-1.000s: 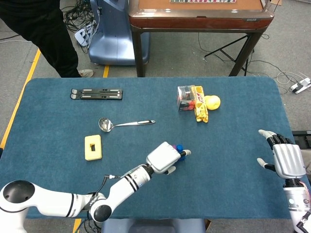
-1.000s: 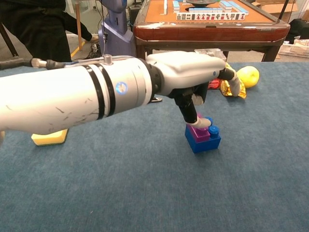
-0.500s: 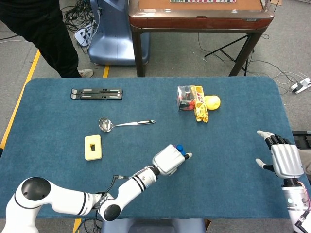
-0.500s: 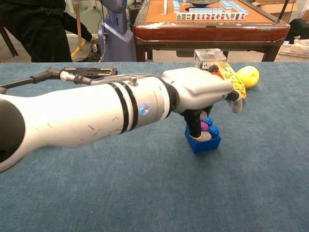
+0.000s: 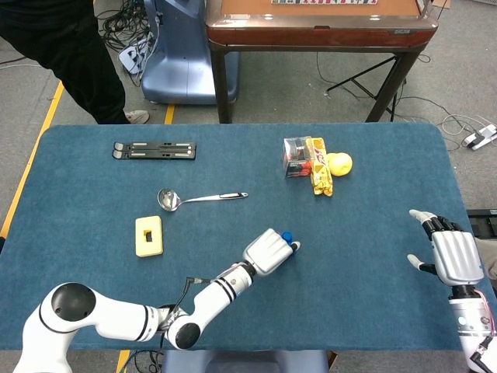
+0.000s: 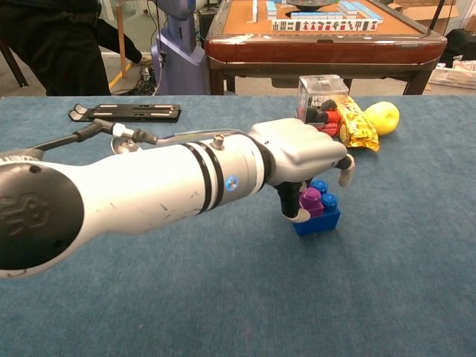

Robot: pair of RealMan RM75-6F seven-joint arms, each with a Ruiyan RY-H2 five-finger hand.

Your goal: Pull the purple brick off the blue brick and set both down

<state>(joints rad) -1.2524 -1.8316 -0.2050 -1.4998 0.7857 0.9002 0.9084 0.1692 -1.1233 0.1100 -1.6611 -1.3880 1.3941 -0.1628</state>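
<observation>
The purple brick point(image 6: 311, 201) sits pressed onto the blue brick point(image 6: 321, 220), and the pair stands on the blue table point(image 6: 416, 282) near its middle. My left hand point(image 6: 301, 152) hangs over the pair from the left. Its fingers point(image 6: 297, 215) curl down against the purple brick's left side but do not grip it yet. In the head view the left hand point(image 5: 268, 250) hides the purple brick, and only a stud of the blue brick point(image 5: 286, 236) shows. My right hand point(image 5: 452, 255) hovers at the table's right edge, fingers spread and holding nothing.
A yellow block point(image 5: 148, 235), a metal ladle point(image 5: 198, 198) and a black bar point(image 5: 154, 150) lie to the left. A clear box point(image 5: 297, 155), a snack packet point(image 5: 320, 176) and a lemon point(image 5: 338, 163) sit at the back. A person stands at the far left.
My left forearm has swung down and to the right across the chest view. The hand has settled lower around the purple brick, which shows again. Bricks and right hand stay put.
</observation>
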